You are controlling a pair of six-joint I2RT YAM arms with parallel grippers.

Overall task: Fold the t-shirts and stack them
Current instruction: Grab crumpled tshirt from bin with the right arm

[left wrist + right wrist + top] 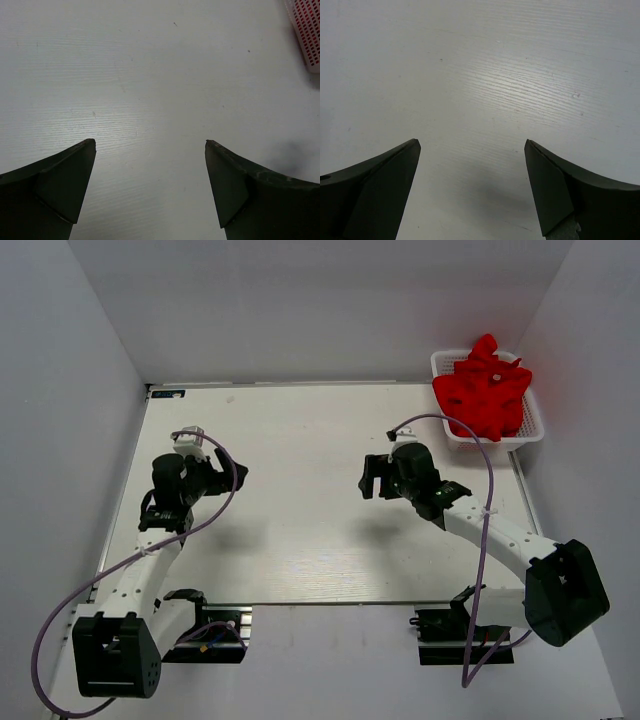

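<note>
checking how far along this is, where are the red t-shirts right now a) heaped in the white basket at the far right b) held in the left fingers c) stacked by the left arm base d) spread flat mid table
a: the t-shirts lie crumpled in the white basket, while the left fingers and right fingers stand open, holding nothing

left pincer [150, 141] gaping, right pincer [472, 141] gaping

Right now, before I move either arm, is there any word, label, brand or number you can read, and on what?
None can be read.
One small dark tag at the table's far left corner: too small to read.
The t-shirts and white basket: no print seen.
</note>
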